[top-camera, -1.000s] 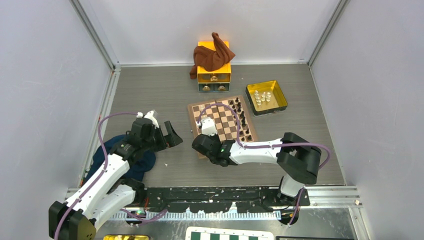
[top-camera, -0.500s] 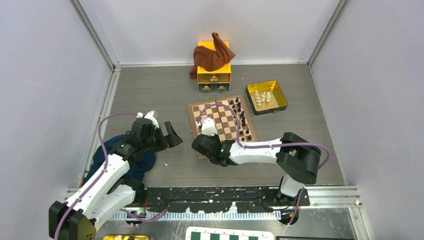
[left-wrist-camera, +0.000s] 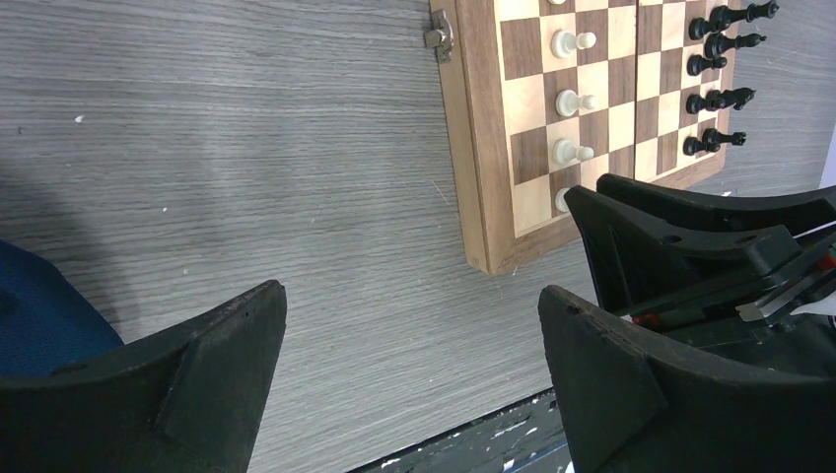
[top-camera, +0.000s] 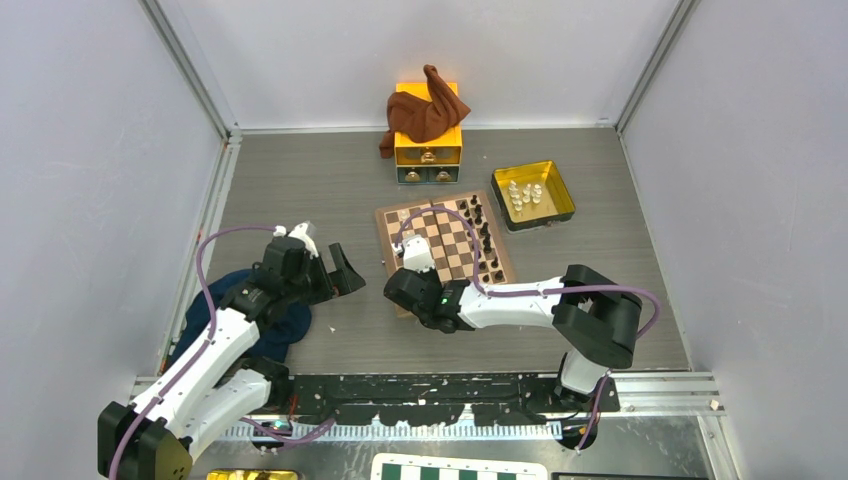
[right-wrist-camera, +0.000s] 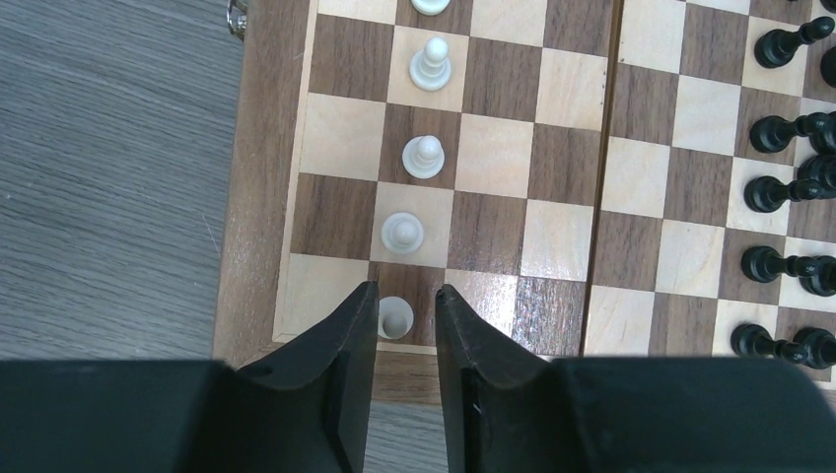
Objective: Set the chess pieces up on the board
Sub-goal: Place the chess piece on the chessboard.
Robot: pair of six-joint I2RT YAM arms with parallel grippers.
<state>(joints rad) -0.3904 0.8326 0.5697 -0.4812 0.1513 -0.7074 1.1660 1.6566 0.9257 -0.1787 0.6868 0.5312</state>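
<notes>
The wooden board lies mid-table. Black pieces line its right side. White pawns stand in a column along its left side. My right gripper hangs over the board's near-left corner. Its jaws are slightly apart around a standing white pawn, with a gap on the pawn's right. My left gripper is wide open and empty above bare table, left of the board. In the top view it sits beside the right gripper. More white pieces wait in a yellow tray.
The yellow tray stands right of the board's far corner. A yellow drawer box with a brown cloth on it stands behind the board. A blue cloth lies under the left arm. A green-and-white board shows at the bottom edge.
</notes>
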